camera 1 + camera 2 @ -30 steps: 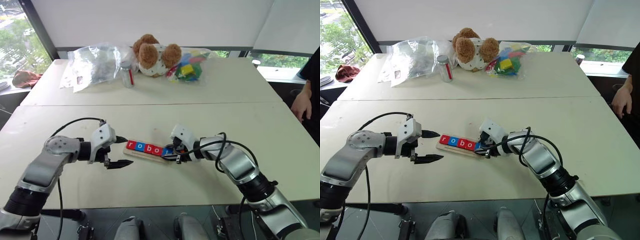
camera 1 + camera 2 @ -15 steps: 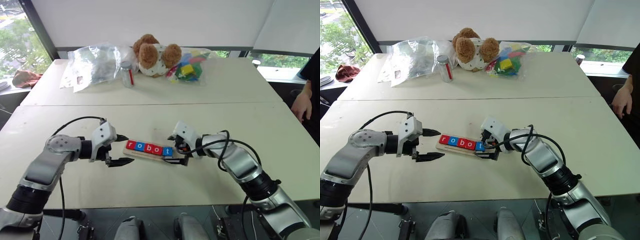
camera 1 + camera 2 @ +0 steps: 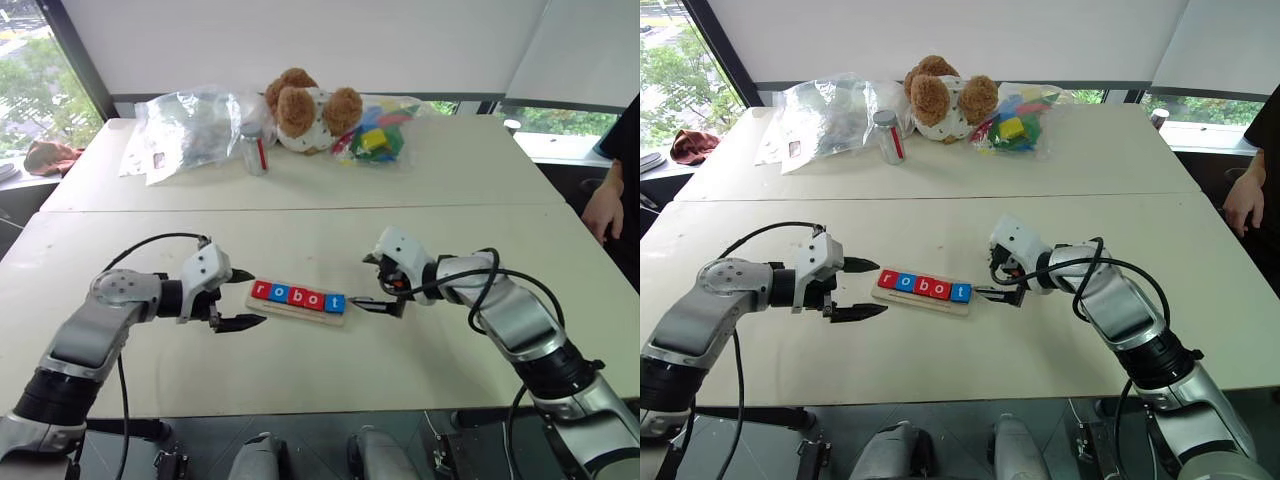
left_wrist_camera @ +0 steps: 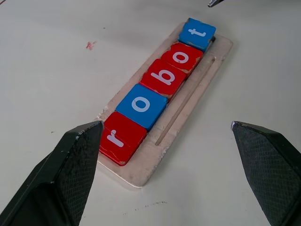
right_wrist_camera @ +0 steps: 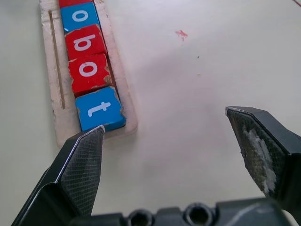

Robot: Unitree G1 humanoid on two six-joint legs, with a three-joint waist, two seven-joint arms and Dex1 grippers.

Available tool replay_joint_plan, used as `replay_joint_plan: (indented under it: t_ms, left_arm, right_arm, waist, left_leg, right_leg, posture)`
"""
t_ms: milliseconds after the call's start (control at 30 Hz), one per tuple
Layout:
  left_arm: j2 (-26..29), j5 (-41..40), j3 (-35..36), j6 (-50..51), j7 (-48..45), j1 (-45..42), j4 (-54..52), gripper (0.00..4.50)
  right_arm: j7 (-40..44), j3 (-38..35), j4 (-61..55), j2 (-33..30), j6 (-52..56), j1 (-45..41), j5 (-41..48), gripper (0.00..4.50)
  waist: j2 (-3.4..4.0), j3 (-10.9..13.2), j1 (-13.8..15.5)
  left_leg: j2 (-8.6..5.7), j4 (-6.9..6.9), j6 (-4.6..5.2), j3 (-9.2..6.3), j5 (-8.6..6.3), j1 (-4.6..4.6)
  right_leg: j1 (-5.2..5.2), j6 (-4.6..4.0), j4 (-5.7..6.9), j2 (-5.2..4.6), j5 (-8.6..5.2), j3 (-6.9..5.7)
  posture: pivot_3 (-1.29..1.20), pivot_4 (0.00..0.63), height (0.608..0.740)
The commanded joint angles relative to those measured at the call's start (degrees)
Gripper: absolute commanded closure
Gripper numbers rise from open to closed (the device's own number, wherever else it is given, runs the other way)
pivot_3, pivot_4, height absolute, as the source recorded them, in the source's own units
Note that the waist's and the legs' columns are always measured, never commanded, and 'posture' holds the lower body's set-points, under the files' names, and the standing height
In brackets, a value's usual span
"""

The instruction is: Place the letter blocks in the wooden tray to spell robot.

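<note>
blocks [image 4: 160, 82] spell r-o-b-o-t in a row on the tray [image 4: 207, 70], so the placing step looks finished. right gripper [image 3: 378, 285] is spread wide and empty, just off the tray's end at 3 o'clock beside the blue t. left gripper [image 3: 238, 298] is also spread and empty, at 9 o'clock by the red r. next move, i judge: draw both arms clear without nudging the row.
</note>
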Motion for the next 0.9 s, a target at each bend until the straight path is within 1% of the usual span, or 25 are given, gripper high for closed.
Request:
replay_joint_plan:
  t_ms: [33,500,700,767,833,900]
  left_arm:
    - [0.1,0.1,0.3,-1.0,-0.3,-1.2,-0.2,0.00]
    - [0.7,0.0,0.9,-0.5,-0.4,-0.6,-1.0,0.00]
    - [0.8,0.2,0.9,-0.5,-0.5,-1.0,-0.7,0.00]
    - [0.6,-0.1,1.5,-0.5,-0.2,-0.9,-0.5,0.00]
    - [0.8,-1.7,3.8,0.6,0.1,-0.4,0.2,0.00]
    - [1.9,-3.5,6.8,2.0,0.1,1.3,0.3,0.00]
  right_arm:
    - [-1.0,0.4,1.1,0.7,-2.4,-0.1,-1.2,0.03]
    - [-0.9,1.6,3.9,3.4,-4.7,-0.5,-1.8,0.03]
    - [-1.0,1.5,4.2,3.6,-4.8,-0.9,-2.4,0.03]
    - [-1.4,0.6,4.4,2.9,-5.0,-1.0,-2.8,0.03]
    - [-1.1,-2.1,3.5,1.3,-5.3,-0.5,-2.1,0.03]
    - [1.8,-6.9,0.5,-0.5,-5.1,1.1,2.5,0.03]
  waist:
    - [0.00,0.0,0.0]
    - [0.00,0.0,0.0]
    - [0.00,0.0,0.0]
    - [0.00,0.0,0.0]
    - [0.00,0.0,0.0]
    - [0.00,0.0,0.0]
  left_leg:
    - [0.00,0.00,0.00,0.01,0.00,0.00]
    - [0.01,0.00,0.00,0.00,0.00,0.00]
    - [0.01,0.00,0.00,0.00,0.00,0.00]
    - [0.01,0.00,-0.01,0.00,0.00,0.00]
    - [0.01,0.00,-0.01,0.00,0.00,0.00]
    - [0.00,0.00,-0.01,0.00,0.00,0.00]
  right_leg:
    - [0.00,0.00,0.00,0.00,0.00,0.00]
    - [0.00,0.00,0.00,0.00,0.00,0.00]
    - [0.00,0.00,0.00,0.00,0.00,0.00]
    - [0.00,0.00,0.00,0.00,0.00,0.00]
    - [0.00,0.00,0.00,0.00,0.00,0.00]
    - [0.00,0.00,0.00,-0.01,0.00,0.00]
  posture:
    - [0.00,0.150,0.740]
    - [0.00,0.150,0.740]
    - [0.00,0.150,0.740]
    - [0.00,0.150,0.740]
    - [0.00,0.150,0.740]
    - [0.00,0.150,0.740]
